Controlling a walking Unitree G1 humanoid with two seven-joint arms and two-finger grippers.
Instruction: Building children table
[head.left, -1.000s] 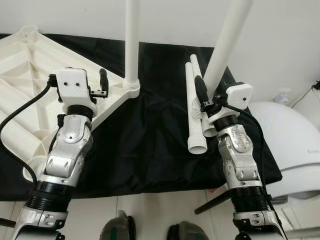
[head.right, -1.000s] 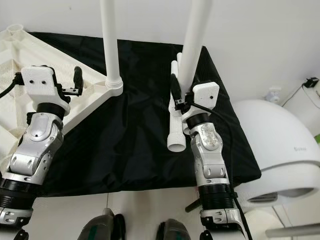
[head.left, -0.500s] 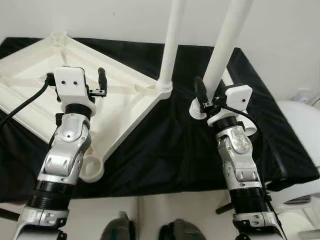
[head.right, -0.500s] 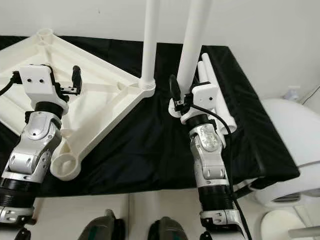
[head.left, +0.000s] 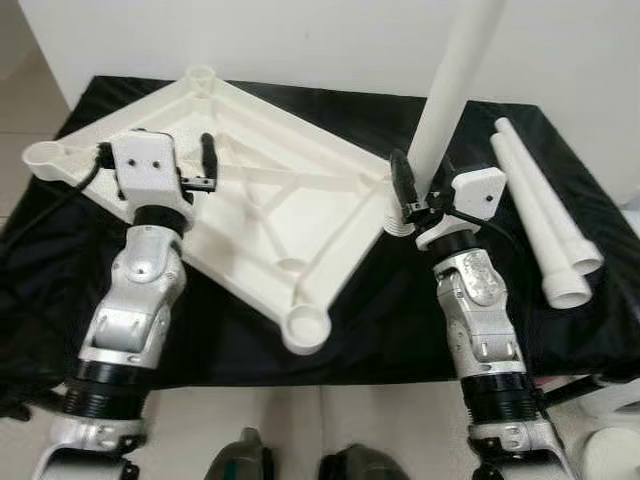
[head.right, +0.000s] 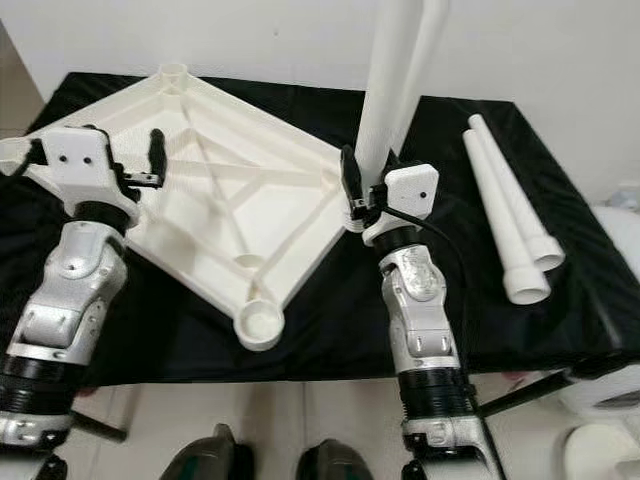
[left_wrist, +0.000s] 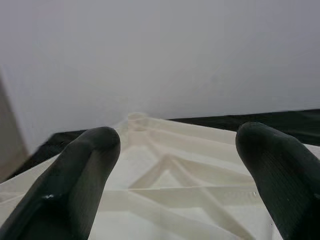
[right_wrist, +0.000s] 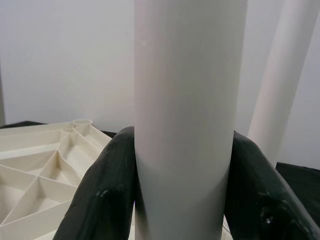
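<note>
My right hand clamps an upright leg at the tabletop's right corner. The tabletop lies underside up on the black worktop. My left hand, fingers wide, hovers over it. Two loose legs lie well right.

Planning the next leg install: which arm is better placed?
Right. The right gripper is shut on a leg held upright at the tabletop's corner. The left gripper hovers open over it, holding nothing.
</note>
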